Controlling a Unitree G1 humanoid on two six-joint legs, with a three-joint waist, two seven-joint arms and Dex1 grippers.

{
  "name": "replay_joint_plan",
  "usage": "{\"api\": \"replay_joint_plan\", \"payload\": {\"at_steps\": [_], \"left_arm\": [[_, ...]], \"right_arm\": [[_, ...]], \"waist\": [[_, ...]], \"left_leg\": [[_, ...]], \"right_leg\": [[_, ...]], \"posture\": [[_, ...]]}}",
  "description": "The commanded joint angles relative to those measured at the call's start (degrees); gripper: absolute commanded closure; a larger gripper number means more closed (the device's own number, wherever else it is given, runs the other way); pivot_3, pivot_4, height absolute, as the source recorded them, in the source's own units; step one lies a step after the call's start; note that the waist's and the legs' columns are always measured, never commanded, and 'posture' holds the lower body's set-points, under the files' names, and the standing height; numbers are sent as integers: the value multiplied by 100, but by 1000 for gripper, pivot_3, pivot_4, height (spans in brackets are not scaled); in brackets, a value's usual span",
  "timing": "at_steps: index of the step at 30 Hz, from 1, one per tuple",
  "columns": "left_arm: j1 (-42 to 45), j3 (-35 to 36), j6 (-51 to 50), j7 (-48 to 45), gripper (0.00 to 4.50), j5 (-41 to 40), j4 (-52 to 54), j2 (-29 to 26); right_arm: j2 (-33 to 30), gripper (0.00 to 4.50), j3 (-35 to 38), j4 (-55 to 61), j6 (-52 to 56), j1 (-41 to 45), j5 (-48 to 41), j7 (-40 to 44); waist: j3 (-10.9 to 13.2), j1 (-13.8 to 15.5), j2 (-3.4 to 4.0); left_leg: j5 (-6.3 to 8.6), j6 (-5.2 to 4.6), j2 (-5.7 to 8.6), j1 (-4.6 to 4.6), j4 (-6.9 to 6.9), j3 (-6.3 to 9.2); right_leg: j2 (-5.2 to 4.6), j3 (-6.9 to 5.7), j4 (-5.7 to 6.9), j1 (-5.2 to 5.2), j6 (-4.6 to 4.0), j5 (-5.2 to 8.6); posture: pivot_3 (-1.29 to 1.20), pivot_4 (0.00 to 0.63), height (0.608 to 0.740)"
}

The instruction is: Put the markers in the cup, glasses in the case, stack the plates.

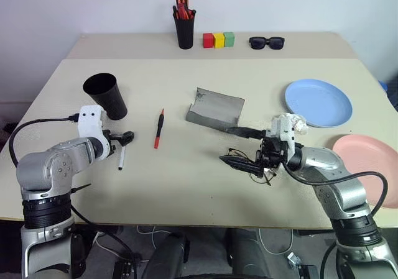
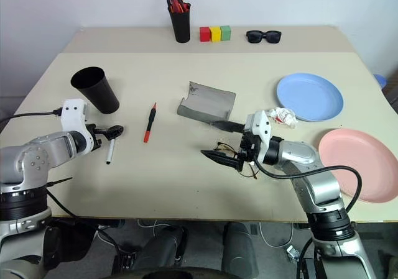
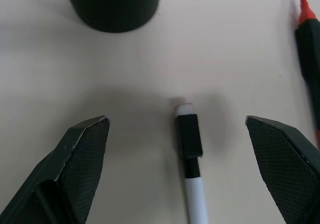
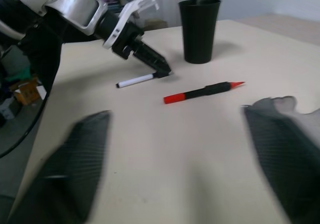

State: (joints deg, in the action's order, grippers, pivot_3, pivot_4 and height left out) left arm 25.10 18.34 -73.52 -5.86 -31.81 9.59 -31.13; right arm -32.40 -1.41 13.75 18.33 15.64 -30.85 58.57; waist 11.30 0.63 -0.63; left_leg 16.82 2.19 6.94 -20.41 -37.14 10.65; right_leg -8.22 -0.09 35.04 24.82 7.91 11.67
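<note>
Black-and-white marker (image 3: 191, 159) lies on the table between the spread fingers of the left gripper (image 1: 126, 136), beside the cup (image 1: 106, 95); marker step in hand, next lower and close. Right gripper (image 2: 219, 143), fingers apart, hovers over what look like the glasses (image 1: 252, 164) near the case (image 1: 216, 109).

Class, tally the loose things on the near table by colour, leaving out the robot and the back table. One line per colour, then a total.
Black: 2, the cup and the glasses
Red and black: 1, the red marker
White and black: 1, the white marker
Grey: 1, the case
Light blue: 1, a plate
Pink: 1, a plate
White: 1, a crumpled paper
Total: 8
</note>
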Motion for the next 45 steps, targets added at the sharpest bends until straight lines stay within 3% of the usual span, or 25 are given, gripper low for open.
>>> {"api": "replay_joint_plan", "payload": {"at_steps": [1,5,15,18,25,30,33,37,43,45], "left_arm": [[149,-29,1,-49,0,111,20,-4],[198,-129,-44,-37,0,232,-71,18],[545,-350,-482,35,0,533,-444,188],[629,-431,-744,27,909,622,-495,216],[789,-507,-969,-172,4388,750,-564,219],[825,-510,-829,-372,4458,698,-268,196],[876,-702,-64,-793,4458,593,202,215],[1017,-929,2631,-1644,4458,896,582,382],[1638,-652,5393,-1309,4458,1931,-416,68],[1855,-284,6128,-1194,4458,1939,-890,-30]], "right_arm": [[-53,55,-3,277,-159,81,150,-41],[-265,55,-191,346,-323,59,620,-7],[-401,55,-180,193,-260,203,738,19],[-348,0,-185,207,-223,184,731,-34],[-295,0,-188,134,-286,205,809,-113],[-216,0,-181,14,-441,272,913,-179],[-173,0,-187,-99,-489,368,963,-178],[-91,0,-208,-252,-632,490,1033,-211],[37,0,-174,-419,-720,669,1070,-297],[48,0,-167,-443,-726,690,1067,-301]], "waist": [[0,2,0],[0,4,0],[0,8,-1],[0,6,-2],[-1,16,-2],[-1,8,-2],[2,9,-8],[6,10,-15],[6,-24,-13],[5,-36,-13]], "left_leg": [[0,1,-1,-1,0,0],[0,1,-1,-1,-1,-2],[-2,5,-1,-1,-2,-2],[-2,5,-1,1,-2,-3],[-9,17,0,1,-2,-2],[-9,17,0,2,-2,-2],[-14,26,0,-2,-3,-1],[-20,38,-13,-6,-4,-4],[-19,41,-35,-3,-2,-30],[-15,48,-58,-3,1,-39]], "right_leg": [[1,0,0,0,0,0],[0,1,-1,0,0,0],[1,0,1,0,1,0],[1,1,1,-1,1,0],[0,1,1,-2,1,0],[0,1,1,-3,2,0],[0,1,1,-1,1,-1],[0,0,-5,0,0,-2],[20,9,-23,2,-10,-12],[54,14,-49,1,-25,-33]], "posture": [[0,150,740],[0,150,740],[0,150,740],[0,150,740],[0,150,740],[0,150,740],[0,150,740],[0,150,740],[0,150,740],[0,150,740]]}}
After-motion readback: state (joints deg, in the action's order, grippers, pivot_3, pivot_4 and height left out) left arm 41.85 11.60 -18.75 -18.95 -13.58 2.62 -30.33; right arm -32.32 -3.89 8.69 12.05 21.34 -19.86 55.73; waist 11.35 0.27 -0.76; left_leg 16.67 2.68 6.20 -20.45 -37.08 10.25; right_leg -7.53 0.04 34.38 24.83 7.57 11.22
